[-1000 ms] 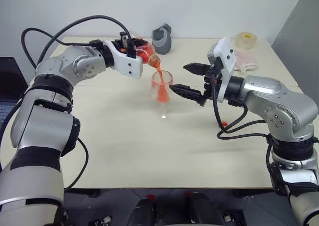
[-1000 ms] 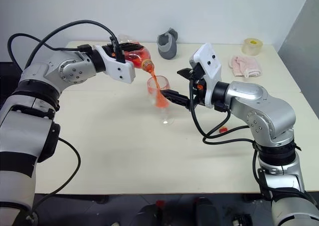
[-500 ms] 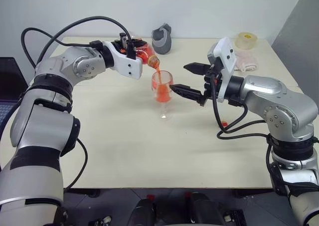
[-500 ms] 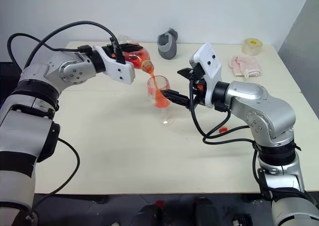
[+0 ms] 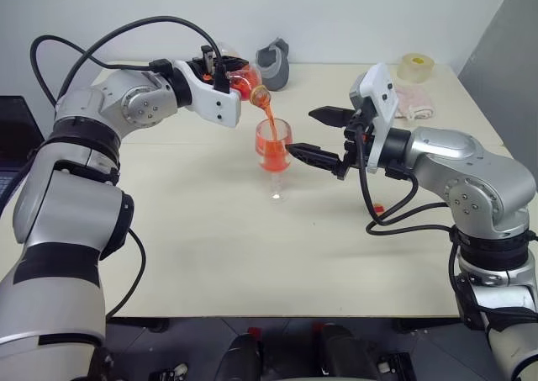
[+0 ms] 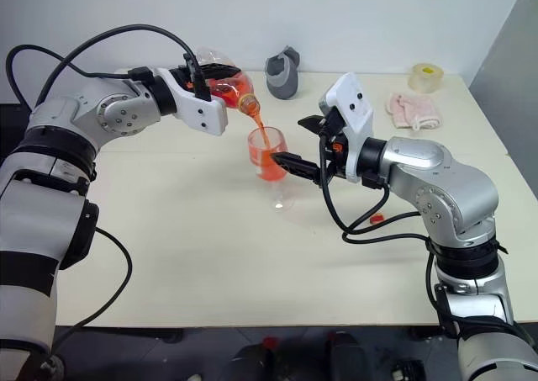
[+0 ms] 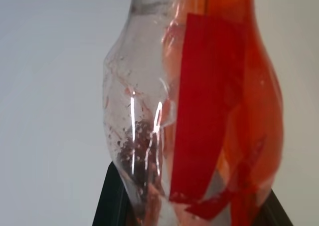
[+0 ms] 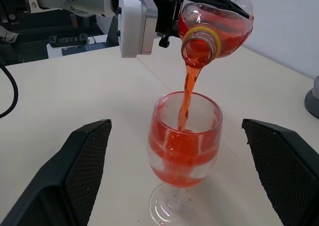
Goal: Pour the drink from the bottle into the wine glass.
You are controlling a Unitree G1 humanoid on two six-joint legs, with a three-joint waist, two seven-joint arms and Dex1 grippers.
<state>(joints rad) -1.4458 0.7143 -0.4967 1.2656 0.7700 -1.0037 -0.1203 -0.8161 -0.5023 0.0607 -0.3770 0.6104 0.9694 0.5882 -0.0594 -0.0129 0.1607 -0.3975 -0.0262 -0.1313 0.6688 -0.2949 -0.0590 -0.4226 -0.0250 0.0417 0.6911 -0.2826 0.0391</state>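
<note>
Mid-pour: the left gripper (image 5: pixel 220 76), clamped on the bottle (image 6: pixel 225 85) at upper centre-left, tips the drink (image 8: pixel 188 94) in a thin stream into the wine glass (image 5: pixel 272 156) at frame centre — now about half full, fuller than a second ago. The right gripper (image 5: pixel 324 134) waits spread wide around the bowl; some drink remains in the bottle.
</note>
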